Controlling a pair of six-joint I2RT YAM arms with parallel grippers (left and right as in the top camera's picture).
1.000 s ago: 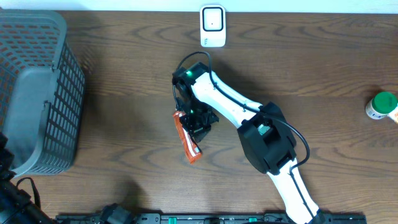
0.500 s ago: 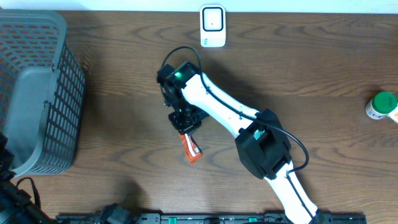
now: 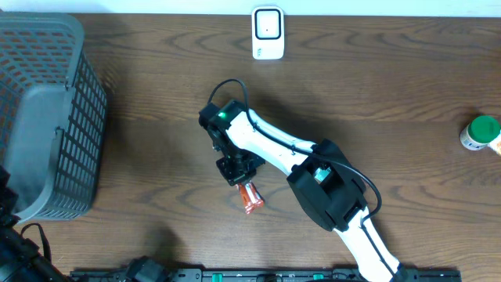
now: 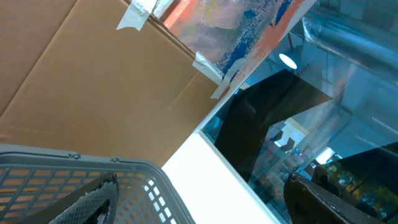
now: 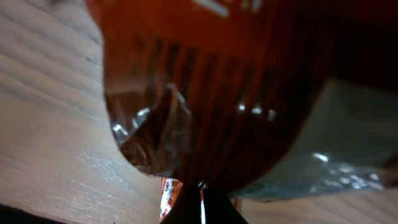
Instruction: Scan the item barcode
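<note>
Orange snack packet [image 3: 250,197] sits mid-table, slightly left of centre on the near side, with its upper end pinched in the right gripper [image 3: 237,168], whose jaws are pressed together on it. In the right wrist view the crinkled wrapper [image 5: 205,93] fills the frame above the wooden table [image 5: 43,143]; whether they touch is unclear. White scanner [image 3: 268,33] stands at the far edge, well apart. Grey basket [image 3: 47,117] at far left. Green-capped bottle [image 3: 481,133] at the right edge. Left gripper [image 4: 202,186] is spread wide and empty, above the basket rim [image 4: 74,163].
</note>
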